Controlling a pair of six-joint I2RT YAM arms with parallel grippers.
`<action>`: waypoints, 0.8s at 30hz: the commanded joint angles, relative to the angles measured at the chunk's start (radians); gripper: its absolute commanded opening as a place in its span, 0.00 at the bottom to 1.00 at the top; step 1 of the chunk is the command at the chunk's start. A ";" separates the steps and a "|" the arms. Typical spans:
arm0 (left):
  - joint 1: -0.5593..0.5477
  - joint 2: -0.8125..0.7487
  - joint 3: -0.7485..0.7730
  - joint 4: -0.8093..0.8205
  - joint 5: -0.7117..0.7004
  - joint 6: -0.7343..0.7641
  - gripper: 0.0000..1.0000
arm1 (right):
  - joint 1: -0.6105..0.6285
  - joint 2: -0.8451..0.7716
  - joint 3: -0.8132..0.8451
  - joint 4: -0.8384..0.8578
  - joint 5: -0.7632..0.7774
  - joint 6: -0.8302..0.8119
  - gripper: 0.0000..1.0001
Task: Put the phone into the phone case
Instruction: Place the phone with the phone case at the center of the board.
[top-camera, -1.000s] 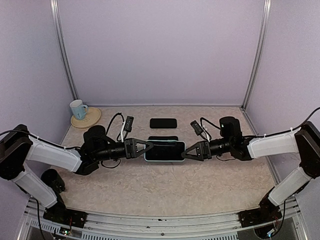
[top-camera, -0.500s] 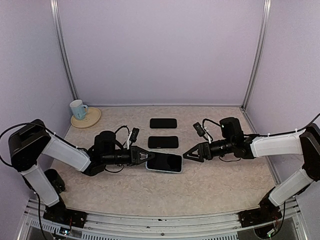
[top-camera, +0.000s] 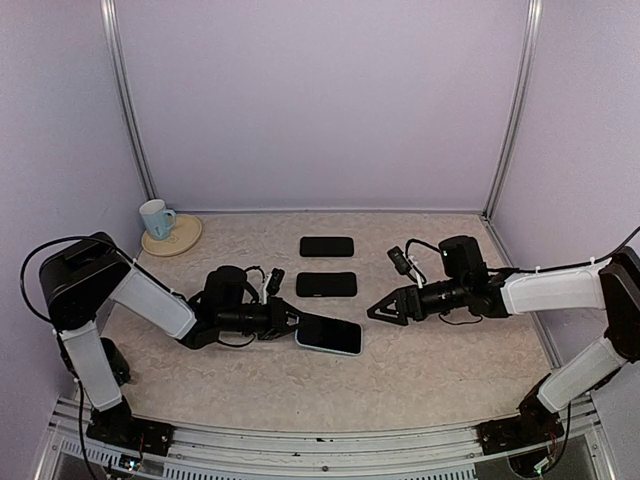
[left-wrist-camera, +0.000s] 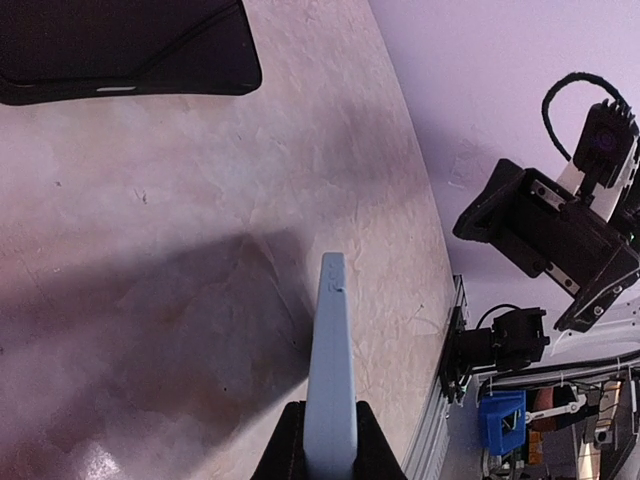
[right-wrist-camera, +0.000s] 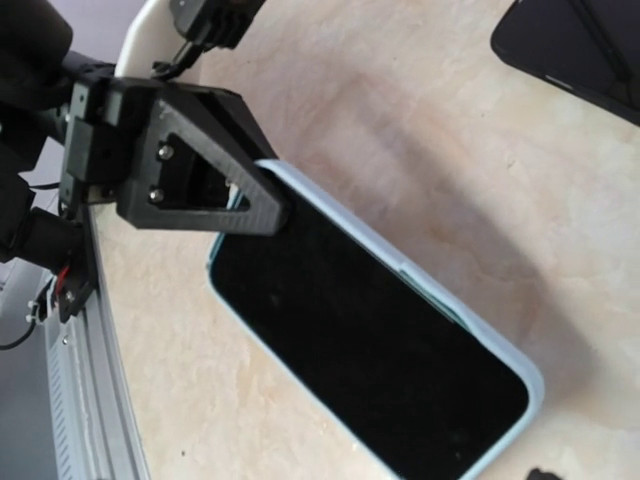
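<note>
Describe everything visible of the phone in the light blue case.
The phone is a slim rectangle with rounded corners, dark screen up, ringed by a pale blue case that looks like soft plastic. The left tool is shut on one short end; it casts a shadow on the table, apparently slightly raised.

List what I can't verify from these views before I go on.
- Top view: right gripper open, but right wrist view crops its fingers at the bottom edge.
- Right wrist view: left gripper covers one corner of the black phone in a pale blue case, hiding seating there.
- Left wrist view: flat black slab cut off by the top edge.
</note>
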 joint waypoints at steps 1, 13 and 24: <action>0.012 0.029 0.050 0.039 0.008 -0.028 0.00 | -0.008 0.008 0.032 -0.012 0.009 -0.012 0.87; 0.042 0.059 0.052 0.007 0.002 -0.027 0.02 | -0.008 0.033 0.034 -0.008 0.013 -0.008 0.87; 0.052 0.074 0.052 -0.002 -0.001 -0.019 0.17 | -0.008 0.037 0.022 -0.001 0.016 -0.004 0.87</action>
